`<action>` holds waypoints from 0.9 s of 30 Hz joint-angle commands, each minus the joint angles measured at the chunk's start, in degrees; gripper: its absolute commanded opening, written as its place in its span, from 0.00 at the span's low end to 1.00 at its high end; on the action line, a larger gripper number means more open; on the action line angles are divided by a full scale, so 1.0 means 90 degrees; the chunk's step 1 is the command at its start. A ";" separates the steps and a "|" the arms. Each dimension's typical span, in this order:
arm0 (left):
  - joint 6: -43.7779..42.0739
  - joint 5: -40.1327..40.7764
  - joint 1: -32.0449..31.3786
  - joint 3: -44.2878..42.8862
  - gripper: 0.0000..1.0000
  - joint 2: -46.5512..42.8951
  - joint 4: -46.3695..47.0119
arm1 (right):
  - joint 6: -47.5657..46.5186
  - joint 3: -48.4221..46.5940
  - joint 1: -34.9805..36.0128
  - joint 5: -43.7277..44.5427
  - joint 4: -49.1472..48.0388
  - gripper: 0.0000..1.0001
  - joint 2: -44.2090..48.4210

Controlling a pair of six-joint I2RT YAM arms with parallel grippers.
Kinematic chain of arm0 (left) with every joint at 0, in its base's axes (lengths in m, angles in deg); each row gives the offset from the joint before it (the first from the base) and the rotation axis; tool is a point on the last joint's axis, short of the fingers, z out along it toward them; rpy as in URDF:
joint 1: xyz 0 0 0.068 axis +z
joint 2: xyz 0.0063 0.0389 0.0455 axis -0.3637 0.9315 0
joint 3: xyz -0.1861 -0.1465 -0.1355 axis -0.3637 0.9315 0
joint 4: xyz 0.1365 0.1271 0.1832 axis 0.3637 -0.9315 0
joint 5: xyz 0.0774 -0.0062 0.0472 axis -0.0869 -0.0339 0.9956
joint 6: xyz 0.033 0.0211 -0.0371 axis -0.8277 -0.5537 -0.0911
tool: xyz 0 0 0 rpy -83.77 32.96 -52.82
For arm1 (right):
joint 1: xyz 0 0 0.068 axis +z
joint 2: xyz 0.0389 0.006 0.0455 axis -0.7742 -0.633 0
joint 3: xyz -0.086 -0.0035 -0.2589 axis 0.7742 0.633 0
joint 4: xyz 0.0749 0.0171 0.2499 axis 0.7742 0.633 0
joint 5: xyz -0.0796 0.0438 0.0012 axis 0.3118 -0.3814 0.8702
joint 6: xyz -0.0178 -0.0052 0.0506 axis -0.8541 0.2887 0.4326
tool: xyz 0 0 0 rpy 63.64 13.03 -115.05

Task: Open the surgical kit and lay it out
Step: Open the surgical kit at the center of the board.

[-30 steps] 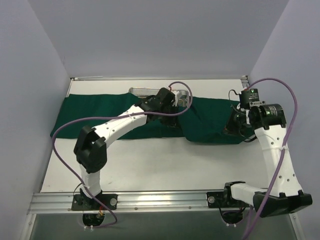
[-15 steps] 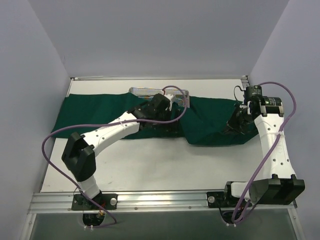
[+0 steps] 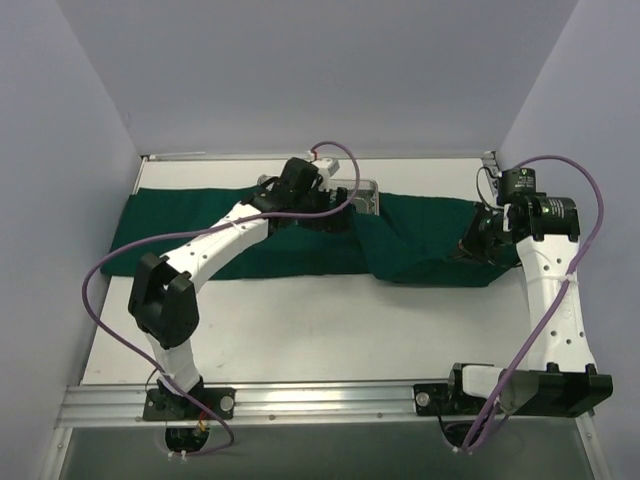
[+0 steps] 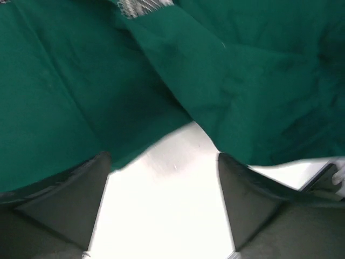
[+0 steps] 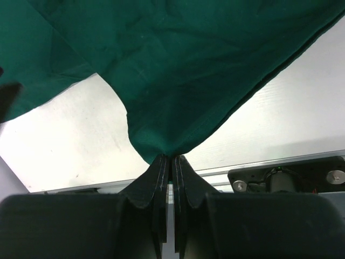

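The surgical kit's dark green drape [image 3: 200, 225] lies in a long band across the back of the white table. A corner of the silver wire-mesh tray [image 3: 368, 192] shows from under it, behind my left wrist. My left gripper [image 3: 335, 203] hovers above the drape's middle. In the left wrist view it is open [image 4: 163, 159], with only bare table between the fingers and green cloth [image 4: 242, 81] beyond them. At the drape's right end my right gripper [image 3: 478, 240] is shut on a pinched fold of the drape [image 5: 178, 65], which bunches up at the gripper [image 5: 168, 157].
Bare white tabletop [image 3: 300, 330] runs between the drape and the aluminium rail [image 3: 320, 400] that carries the arm bases. Grey walls close in on the left, back and right. Purple cables loop off both arms.
My left gripper has opened, let go of the drape, and pulled back toward the tray's far side. The right gripper has kept its hold and shifted slightly right.
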 commanded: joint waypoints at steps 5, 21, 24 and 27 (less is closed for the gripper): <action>0.0246 -0.0920 0.0917 -0.1391 0.68 0.1136 -0.0101 | -0.0262 -0.0115 -0.0081 -0.0079 0.0086 0.00 -0.0011; 0.1623 -0.0713 0.0858 -0.6183 0.66 0.4451 -0.2965 | -0.0418 -0.0349 -0.0169 -0.0030 0.0077 0.00 -0.0177; 0.1672 -0.0840 0.0839 -0.6154 0.68 0.4539 -0.2820 | -0.0428 -0.0369 -0.0169 0.0009 0.0077 0.00 -0.0187; 0.1730 -0.1025 0.0838 -0.6232 0.68 0.4704 -0.2721 | -0.0437 -0.0330 -0.0188 -0.0001 0.0077 0.00 -0.0168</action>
